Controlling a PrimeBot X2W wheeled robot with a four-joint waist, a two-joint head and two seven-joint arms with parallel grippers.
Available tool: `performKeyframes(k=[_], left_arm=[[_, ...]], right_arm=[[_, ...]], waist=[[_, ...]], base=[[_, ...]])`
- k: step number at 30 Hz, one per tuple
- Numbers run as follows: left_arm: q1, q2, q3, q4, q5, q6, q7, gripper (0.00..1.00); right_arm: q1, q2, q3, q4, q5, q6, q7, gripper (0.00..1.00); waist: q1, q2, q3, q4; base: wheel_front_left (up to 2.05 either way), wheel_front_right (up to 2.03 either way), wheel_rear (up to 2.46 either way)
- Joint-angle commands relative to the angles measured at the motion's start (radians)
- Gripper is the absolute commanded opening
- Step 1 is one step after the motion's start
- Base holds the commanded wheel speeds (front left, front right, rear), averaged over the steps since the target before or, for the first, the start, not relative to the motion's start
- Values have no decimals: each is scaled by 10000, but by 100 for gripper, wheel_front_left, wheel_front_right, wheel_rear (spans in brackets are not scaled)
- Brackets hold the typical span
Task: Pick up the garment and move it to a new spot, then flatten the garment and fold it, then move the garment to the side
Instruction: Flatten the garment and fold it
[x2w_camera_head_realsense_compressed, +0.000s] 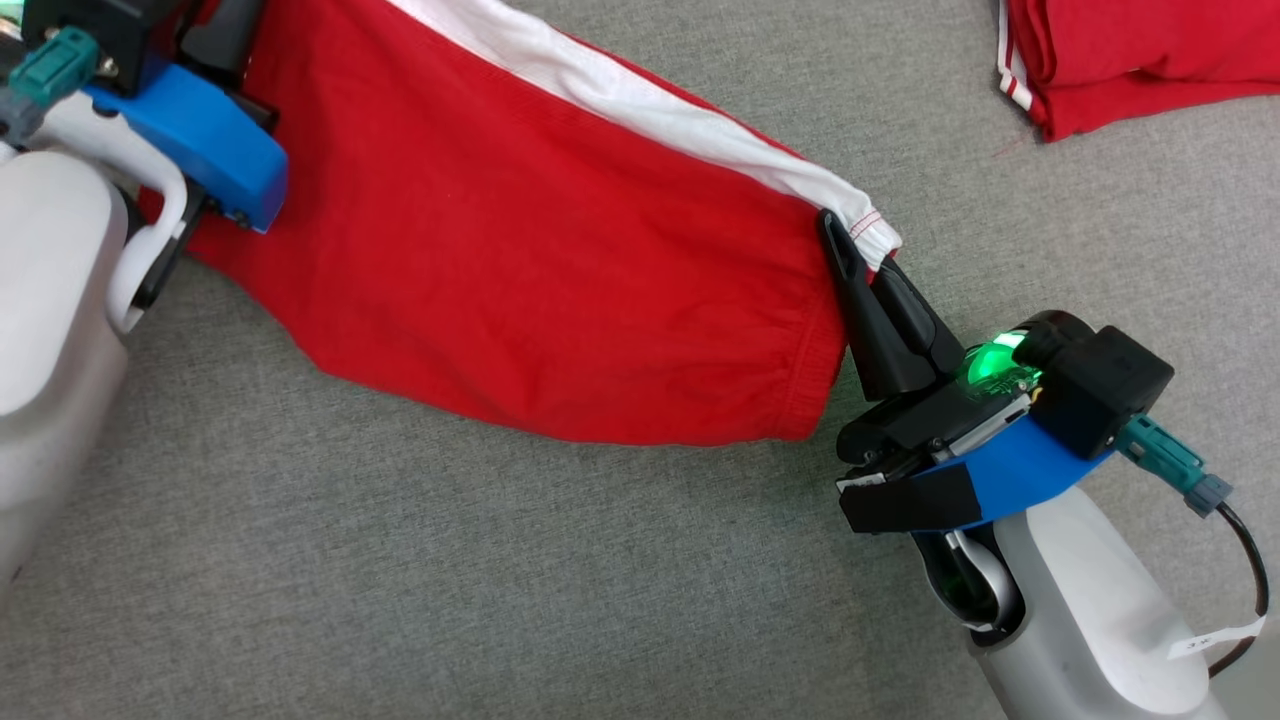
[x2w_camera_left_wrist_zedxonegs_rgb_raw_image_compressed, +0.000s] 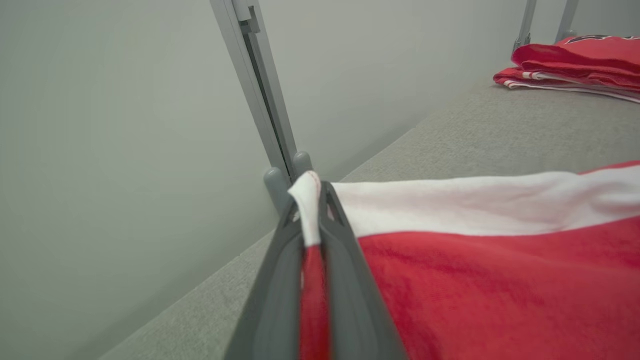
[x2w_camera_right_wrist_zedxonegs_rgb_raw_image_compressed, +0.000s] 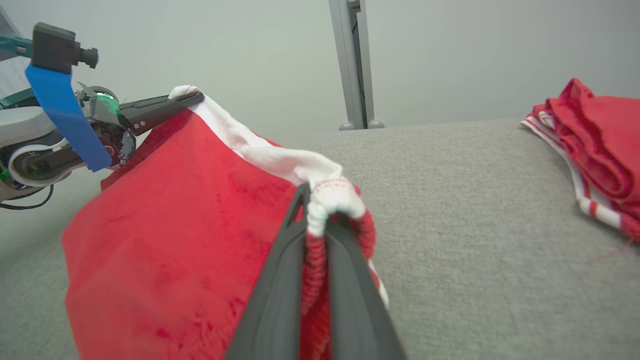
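While the left end effector (x2w_camera_left_wrist_zedxonegs_rgb_raw_image_compressed: 311, 210) at ten o'clock and the right end effector (x2w_camera_head_realsense_compressed: 858, 245) at three o'clock pinch its white-trimmed corners tight, the garment (x2w_camera_head_realsense_compressed: 520, 250) sags between them over the grey bench (x2w_camera_head_realsense_compressed: 400, 580): soft, light cloth, likely best held at hems.

Grey fabric-covered counter (x2w_camera_head_realsense_compressed: 500, 580), weave visible. Folded red pile (x2w_camera_head_realsense_compressed: 1140, 60) lies flat on it at the far right in head view, with white-and-red striped trim along its left edge. Loose red thread (x2w_camera_head_realsense_compressed: 1010, 148) on the counter just beside the pile's lower-left corner. Grey metal upright (x2w_camera_left_wrist_zedxonegs_rgb_raw_image_compressed: 265, 95) stands at the counter's back edge, two rounded caps at its base. Plain pale wall (x2w_camera_left_wrist_zedxonegs_rgb_raw_image_compressed: 100, 125) behind.
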Motion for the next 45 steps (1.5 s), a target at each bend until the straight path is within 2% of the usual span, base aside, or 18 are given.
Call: performKeyframes(k=[1,7,8,9,10,11,16,23,27,34,38,41,45], left_arm=[[-149,-42,-113,123,-81,-9,-20,0],[-749,-78,-1062,1151,-708,-9,-246,0],[-796,-81,-1209,1307,-810,-10,-273,0],[-893,-58,-1293,1429,-857,-10,-379,32],[-952,-39,-1364,1595,-915,-11,-490,100],[-977,-48,-1411,1746,-978,-10,-593,100],[-955,-176,-1587,2354,-1151,-10,-1029,100],[-628,-204,-1330,2676,-1280,-10,-1289,100],[-420,-57,-1040,2596,-1294,12,-1322,100],[192,214,-607,2228,-1154,28,-1320,100],[512,270,-557,2314,-1267,18,-1322,100],[683,269,-749,2403,-1600,1,-1119,100],[910,348,-1246,2247,-2377,-6,-264,100]], right_arm=[[-26,54,-31,13,-37,1,-31,0],[-183,225,21,344,-123,1,81,0],[-222,269,38,381,-116,1,82,5],[-262,306,-10,413,-124,1,70,29],[-262,330,-15,467,-148,1,59,55],[-243,369,-42,520,-132,1,50,100],[124,324,-413,718,-229,1,30,100],[1114,89,-1178,439,-297,1,71,100],[1656,127,-1703,-202,-445,1,32,100],[2610,555,-2805,-1476,-976,1,-18,100],[3135,711,-3018,-1959,-1175,1,-21,100],[3290,777,-3019,-2047,-1278,1,-22,100],[3290,810,-2961,-2068,-1307,1,-25,100]], waist=[[-1,0,12,-13],[-1,0,87,-134],[-1,0,80,-162],[-1,0,63,-192],[-1,0,21,-216],[-1,0,-26,-241],[-1,0,-454,-292],[-1,0,-1123,-292],[-1,0,-1435,-349],[-1,0,-1780,-405],[-1,0,-1904,-426],[-1,0,-1993,-454],[-1,0,-2068,-432]], base=[[0,0,0],[0,0,0],[0,0,0],[0,0,0],[0,0,0],[0,0,0],[0,0,0],[0,0,0],[0,0,0],[0,0,0],[0,0,0],[0,0,0],[0,0,0]])
